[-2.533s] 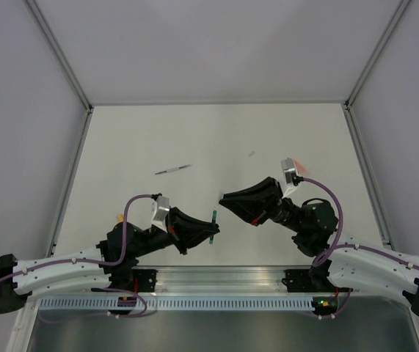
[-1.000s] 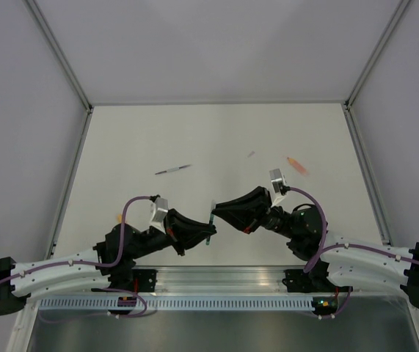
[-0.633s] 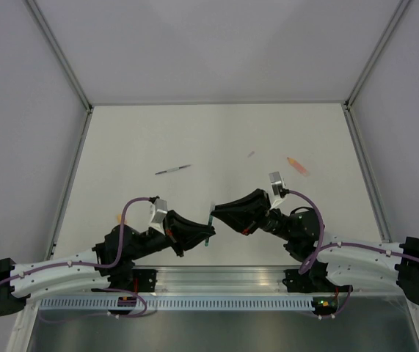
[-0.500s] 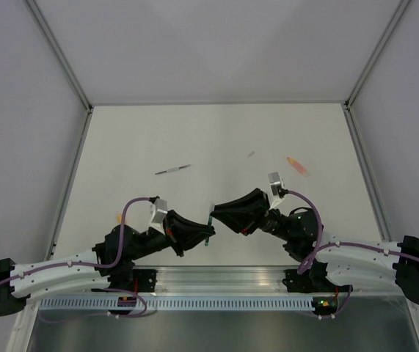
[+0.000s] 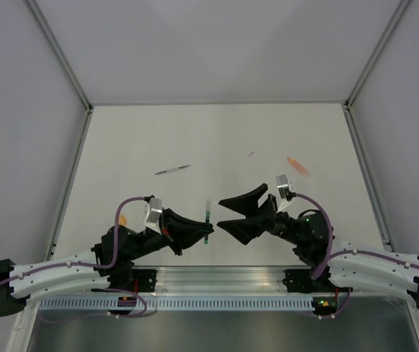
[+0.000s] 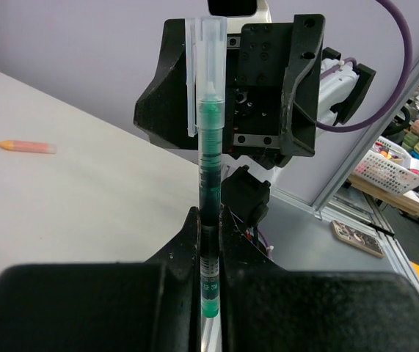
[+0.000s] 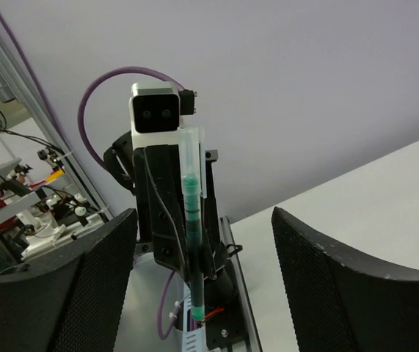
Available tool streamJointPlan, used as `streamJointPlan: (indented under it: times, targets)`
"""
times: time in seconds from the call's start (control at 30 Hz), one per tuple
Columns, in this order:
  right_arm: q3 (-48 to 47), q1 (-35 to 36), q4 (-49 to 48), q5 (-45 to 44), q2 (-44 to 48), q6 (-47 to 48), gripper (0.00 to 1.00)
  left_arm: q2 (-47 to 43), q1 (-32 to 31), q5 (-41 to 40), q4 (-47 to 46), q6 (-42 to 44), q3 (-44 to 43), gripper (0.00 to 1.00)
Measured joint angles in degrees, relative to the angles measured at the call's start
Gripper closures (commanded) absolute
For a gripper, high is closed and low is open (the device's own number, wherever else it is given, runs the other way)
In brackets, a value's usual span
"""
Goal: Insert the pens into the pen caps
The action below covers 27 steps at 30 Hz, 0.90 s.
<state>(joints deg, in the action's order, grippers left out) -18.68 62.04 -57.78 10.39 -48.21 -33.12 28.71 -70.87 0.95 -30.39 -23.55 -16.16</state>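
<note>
Left claw [image 6: 209, 217] is clamped on the green pen [image 6: 209, 165], upright above the worktop [image 5: 216, 139], with a clear cap [image 6: 208, 66] over its tip. Right claw [image 5: 224, 212] is wide open, empty, just beside it. Can't tell if the cap is fully seated. Best guess: hold the pen steady and push the cap straight along the pen.

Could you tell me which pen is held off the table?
The green pen, clamped in the left gripper; the silver pen and pink-orange marker lie on the table.

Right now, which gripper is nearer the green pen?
Left. The left gripper is shut on the green pen, clamping its lower barrel. The right gripper sits just to the pen's right, open and facing it, not touching it.
</note>
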Motion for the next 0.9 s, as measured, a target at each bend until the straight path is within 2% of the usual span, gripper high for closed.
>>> streamJointPlan:
  times: [0.17, 0.43, 0.5, 0.77, 0.9]
  targets:
    - [-3.0, 0.0, 11.9, -2.4, 4.6, 3.1, 0.19, 0.2, 0.0, 0.0, 0.0, 0.0, 0.0, 0.98]
    - [-18.9, 0.0, 30.5, -9.7, 3.1, 8.9, 0.3, 2.7, 0.0, 0.1, 0.2, 0.1, -0.5, 0.98]
    - [-22.6, 0.0, 33.0, -10.2, 1.0, 10.0, 0.35, 2.8, 0.0, 0.1, 0.3, 0.1, -0.6, 0.98]
    - [-25.3, 0.0, 37.3, -9.5, -4.2, 10.4, 0.42, 2.7, 0.0, 0.1, 1.0, 0.1, -0.8, 0.98]
    - [-24.4, 0.0, 37.6, -9.0, -2.8, 10.5, 0.54, 2.6, 0.0, 0.1, 1.3, 0.2, -0.8, 0.98]
